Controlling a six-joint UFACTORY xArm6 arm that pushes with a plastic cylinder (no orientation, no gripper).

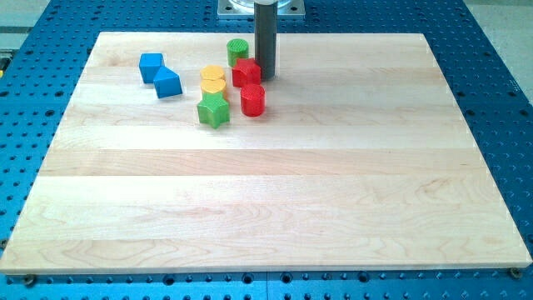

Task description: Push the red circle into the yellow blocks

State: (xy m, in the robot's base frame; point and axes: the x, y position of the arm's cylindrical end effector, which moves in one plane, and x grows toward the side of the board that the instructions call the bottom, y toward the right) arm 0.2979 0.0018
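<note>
The red circle (253, 99), an upright red cylinder, stands near the view's top, just right of the green star (213, 110). Two yellow blocks (212, 80) sit touching each other, up and left of the red circle with a small gap between. A red star-like block (246, 72) lies right of the yellow blocks and just above the red circle. My tip (266, 77) is at the right edge of the red star, above and slightly right of the red circle.
A green cylinder (237, 51) stands above the red star. Two blue blocks (151, 65) (167, 83) lie at the view's upper left. The wooden board (266, 192) rests on a blue perforated table.
</note>
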